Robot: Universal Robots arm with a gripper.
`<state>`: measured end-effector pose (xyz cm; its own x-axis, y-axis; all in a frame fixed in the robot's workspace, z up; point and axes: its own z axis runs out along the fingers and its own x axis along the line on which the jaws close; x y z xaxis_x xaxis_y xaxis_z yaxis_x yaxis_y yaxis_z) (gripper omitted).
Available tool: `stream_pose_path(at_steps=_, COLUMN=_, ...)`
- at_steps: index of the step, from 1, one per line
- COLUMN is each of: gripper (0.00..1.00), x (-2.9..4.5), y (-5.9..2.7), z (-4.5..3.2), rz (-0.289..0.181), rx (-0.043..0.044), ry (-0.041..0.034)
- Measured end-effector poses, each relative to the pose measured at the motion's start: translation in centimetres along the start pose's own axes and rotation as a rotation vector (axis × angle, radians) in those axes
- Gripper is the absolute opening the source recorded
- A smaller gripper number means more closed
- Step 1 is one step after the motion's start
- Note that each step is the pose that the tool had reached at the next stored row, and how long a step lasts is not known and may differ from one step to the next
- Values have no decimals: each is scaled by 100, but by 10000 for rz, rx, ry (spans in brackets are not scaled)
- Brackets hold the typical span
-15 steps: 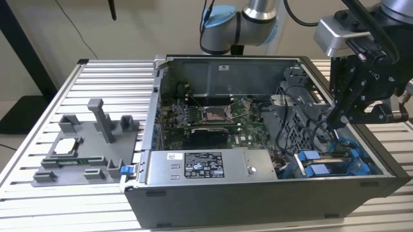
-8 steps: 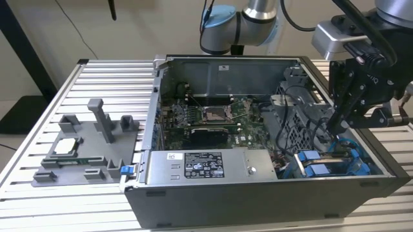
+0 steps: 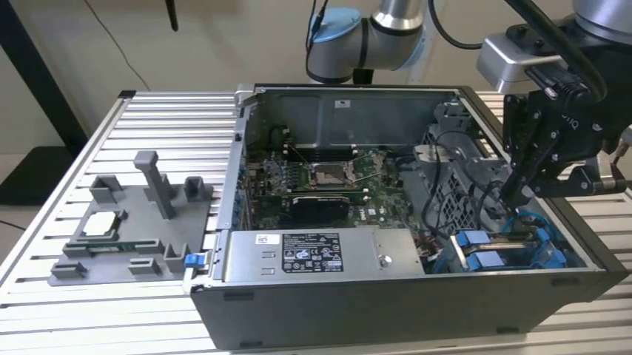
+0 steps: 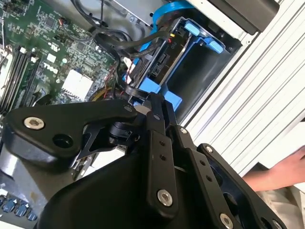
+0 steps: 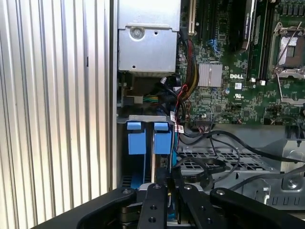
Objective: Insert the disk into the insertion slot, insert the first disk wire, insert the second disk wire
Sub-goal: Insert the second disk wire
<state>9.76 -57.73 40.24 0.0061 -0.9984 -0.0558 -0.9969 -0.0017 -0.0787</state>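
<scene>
Slatted table [image 3: 148, 111] carries the case; tool [image 3: 516, 198] above disk [image 3: 499, 248], grip state unclear.

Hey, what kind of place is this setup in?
Likely a robotics lab test bench: a robot arm works over an open computer case on a slotted aluminium table, with a grey parts fixture beside it.

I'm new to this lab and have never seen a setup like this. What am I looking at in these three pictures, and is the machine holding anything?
A robot arm with a black gripper reaches into an open computer case lying on a ribbed metal table. One picture looks on from outside; the other two come from cameras on the arm's wrist. The gripper hangs over the drive bay, where blue disk carriers already sit, close to a black cable. Whether it grips anything, I cannot tell. A grey parts holder lies beside the case. A person's hand rests nearby.
</scene>
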Motion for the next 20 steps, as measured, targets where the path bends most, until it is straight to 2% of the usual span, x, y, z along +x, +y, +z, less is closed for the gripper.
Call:
stream_pose_path(at_steps=6, gripper=0, x=0, y=0, z=4, rz=-1, rx=0, ry=4)
stream_pose_path(at_steps=11, gripper=0, x=4, y=6, z=76, rz=-5, rx=18, ry=52)
stream_pose_path(at_steps=14, gripper=0, x=7, y=10, z=128, rz=-9, rx=90, ry=53)
stream_pose_path(at_steps=20, gripper=0, x=12, y=17, z=219, rz=-21, rx=315, ry=53)
